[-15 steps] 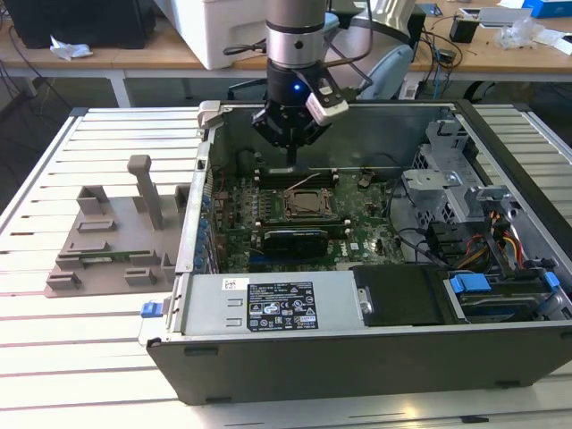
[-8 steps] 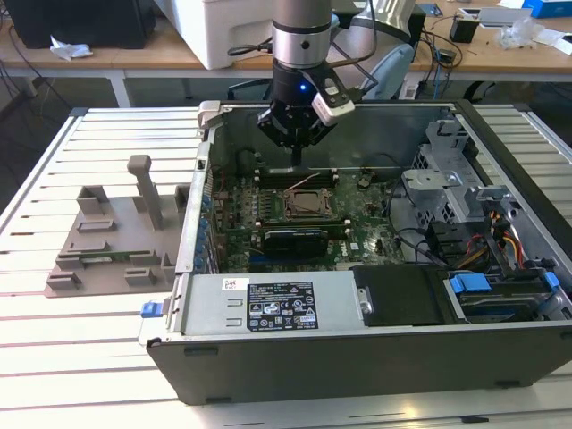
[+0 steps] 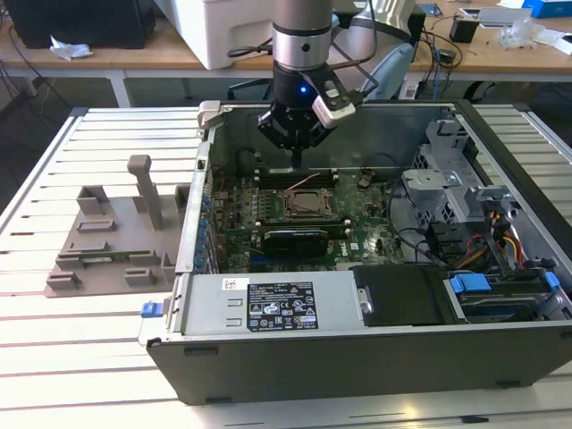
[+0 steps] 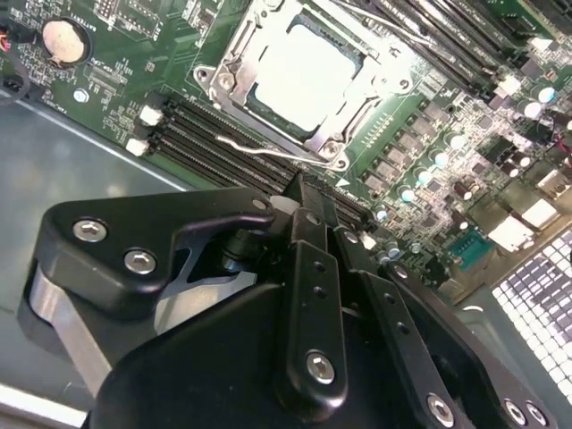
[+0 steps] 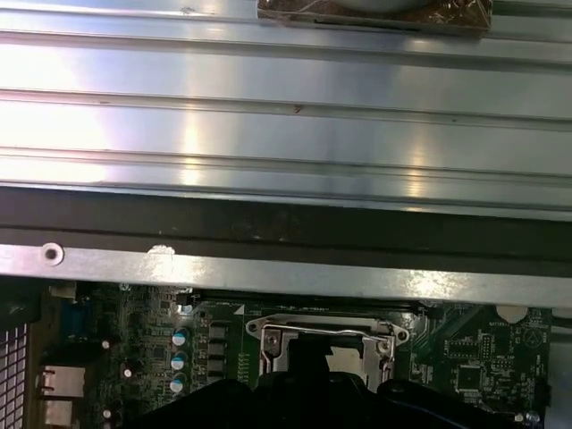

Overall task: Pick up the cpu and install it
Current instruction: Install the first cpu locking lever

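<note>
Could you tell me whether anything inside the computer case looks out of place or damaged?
Nothing stands out. The cpu lies flat and square within its socket frame on the motherboard, and the end effector hangs above the memory slots beside it inside the case. No loose or broken parts are visible.

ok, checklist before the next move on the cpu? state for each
1. cpu lying in the socket: ok, its silver top sits inside the frame.
2. Socket frame open: ok, the lever is off to the side.
3. gripper over the socket: not yet, it is behind the socket in the exterior view.
4. Gripper released: it holds nothing, but is closed.
5. cpu seated flat: cannot tell, glare washes out its edges.
6. Memory slots beside the socket clear of the gripper: no, its tips hang over them.
</note>
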`<state>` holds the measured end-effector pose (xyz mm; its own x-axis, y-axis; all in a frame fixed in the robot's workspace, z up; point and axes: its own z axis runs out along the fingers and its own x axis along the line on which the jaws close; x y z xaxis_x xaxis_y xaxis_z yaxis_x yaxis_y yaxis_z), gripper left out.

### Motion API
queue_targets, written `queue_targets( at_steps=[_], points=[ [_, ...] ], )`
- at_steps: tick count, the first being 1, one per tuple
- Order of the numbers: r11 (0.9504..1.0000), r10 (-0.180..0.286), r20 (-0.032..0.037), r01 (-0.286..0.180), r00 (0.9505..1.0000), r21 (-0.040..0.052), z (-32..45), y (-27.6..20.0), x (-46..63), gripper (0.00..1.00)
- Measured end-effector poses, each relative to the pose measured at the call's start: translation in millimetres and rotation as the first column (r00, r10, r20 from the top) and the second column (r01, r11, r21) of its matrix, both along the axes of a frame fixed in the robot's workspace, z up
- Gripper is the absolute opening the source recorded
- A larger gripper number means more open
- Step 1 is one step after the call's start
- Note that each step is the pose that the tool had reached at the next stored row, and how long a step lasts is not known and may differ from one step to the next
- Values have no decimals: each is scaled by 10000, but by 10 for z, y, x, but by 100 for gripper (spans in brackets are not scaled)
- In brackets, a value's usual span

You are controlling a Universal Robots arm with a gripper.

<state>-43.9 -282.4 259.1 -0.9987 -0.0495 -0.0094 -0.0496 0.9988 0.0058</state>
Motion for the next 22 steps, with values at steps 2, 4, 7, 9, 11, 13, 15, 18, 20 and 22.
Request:
queue_targets(
  at_steps=[2, 4, 7, 9, 11, 13, 15, 18, 20, 22],
  points=[
    [9996, -2, 0, 2, 10000, 285, -19, -30, 0, 11],
    [9980, 1, -2, -1, 10000, 634, -38, -83, 0, 11],
    [9975, 98, 0, -97, 10000, 706, -142, -107, -8, 11],
    [9974, 140, -1, -140, 9999, 704, -187, -108, -15, 11],
    [9974, 145, -1, -144, 9999, 705, -230, -105, -16, 11],
    [9974, 143, -1, -143, 9999, 711, -293, -96, -17, 11],
    [9973, 179, 0, -178, 9998, 713, -363, -44, -13, 11],
    [9972, 219, -43, -215, 9998, 713, -469, -11, 213, 11],
    [9969, 218, -87, -211, 9997, 758, -516, -23, 331, 11],
    [9950, 220, -97, -210, 9997, 981, -546, -106, 386, 11]
  ],
)
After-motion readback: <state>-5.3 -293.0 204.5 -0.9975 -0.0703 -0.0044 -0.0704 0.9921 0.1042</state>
